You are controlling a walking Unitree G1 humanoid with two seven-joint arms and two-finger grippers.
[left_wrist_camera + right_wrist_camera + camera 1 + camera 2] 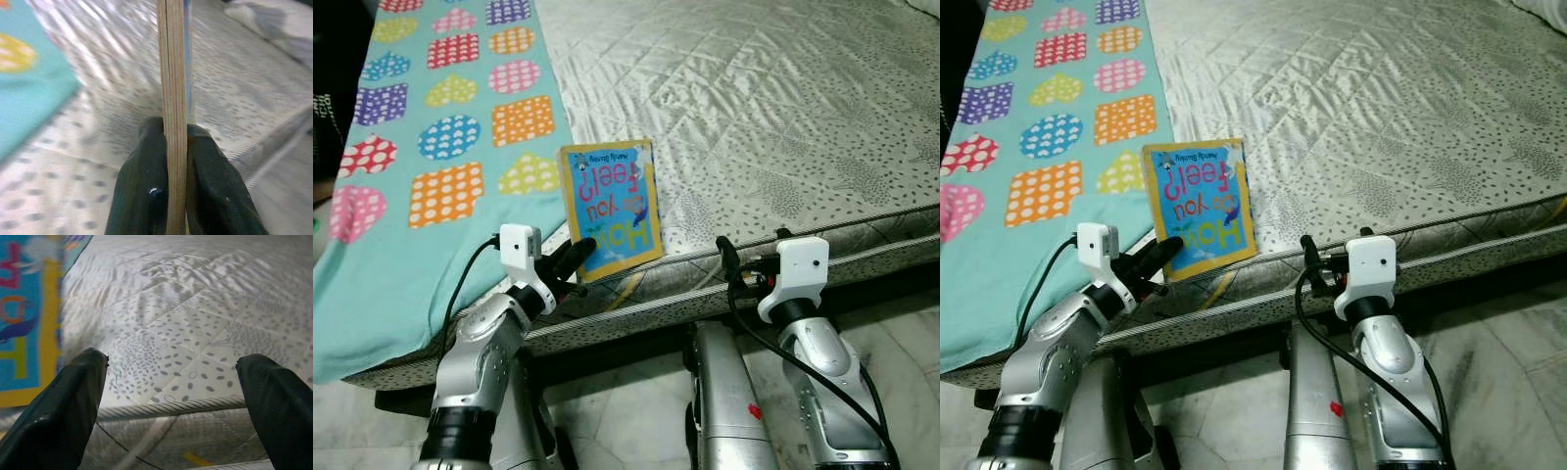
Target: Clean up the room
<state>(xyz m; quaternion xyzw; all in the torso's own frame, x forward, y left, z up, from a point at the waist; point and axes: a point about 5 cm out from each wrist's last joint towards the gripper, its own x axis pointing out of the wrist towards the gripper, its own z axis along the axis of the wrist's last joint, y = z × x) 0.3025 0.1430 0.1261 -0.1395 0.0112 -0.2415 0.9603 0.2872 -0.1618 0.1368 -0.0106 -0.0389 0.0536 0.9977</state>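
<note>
Book (612, 208), blue with a yellow border, is held up at the mattress (783, 108) edge, just right of a teal patterned sheet (431, 147). Left gripper (582, 250) clamps its 7 o'clock corner between 2 fingers. Right gripper (171, 377), at the book's 4 o'clock, hangs spread apart over the mattress edge.

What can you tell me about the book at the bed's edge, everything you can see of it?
The children's book has a blue cover with a yellow border and colourful letters reading "How do you feel?", upside down to the head camera. It looks like a thick board book, its stacked page edges showing at the left wrist. It is held up, closed, near the mattress edge, beside the heart-patterned sheet. The left gripper is shut on its near edge.
</note>
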